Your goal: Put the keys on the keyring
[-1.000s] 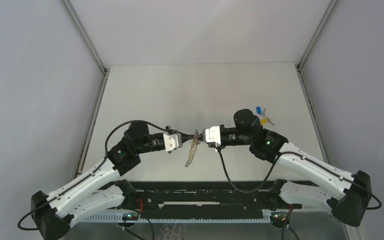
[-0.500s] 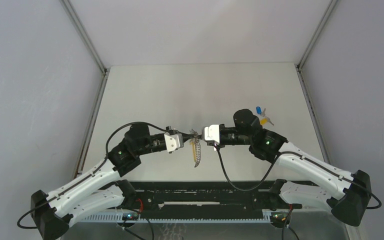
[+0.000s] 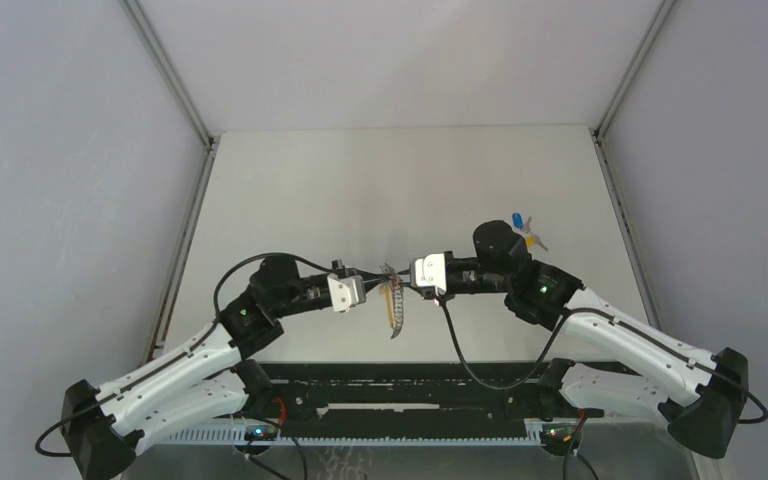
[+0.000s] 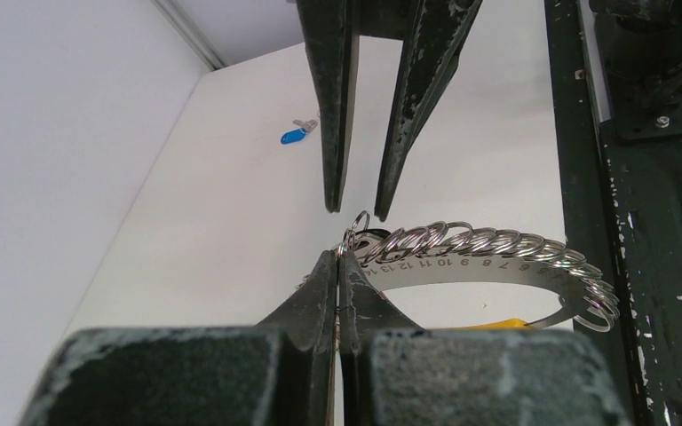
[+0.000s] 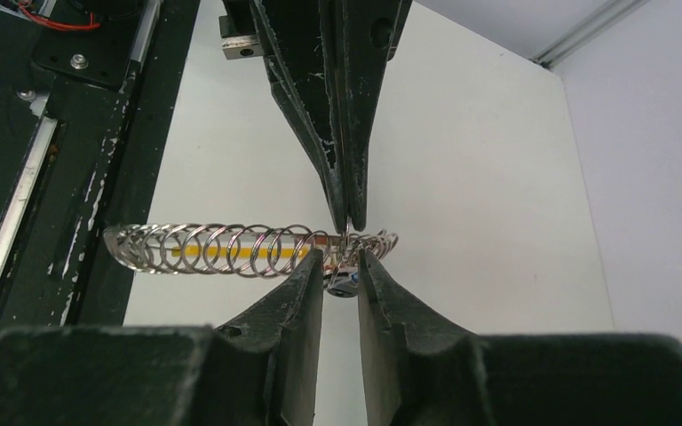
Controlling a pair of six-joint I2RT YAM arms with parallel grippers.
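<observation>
Presently we hold the keyring (image 4: 479,241) aloft.
Left jaws clench its end, presumably steadying it; right jaws stand parted.

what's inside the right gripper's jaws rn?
A small dark thing, part of the keyring itself, sits in the gap of the right gripper, just under the keyring end that the left gripper pinches. The fingers hide most of it; contact unclear.

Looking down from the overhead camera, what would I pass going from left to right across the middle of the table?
black two-finger left gripper → dangling silver metal keyring of small loops with a yellow strip → black two-finger right gripper → small blue- and yellow-headed keys
</observation>
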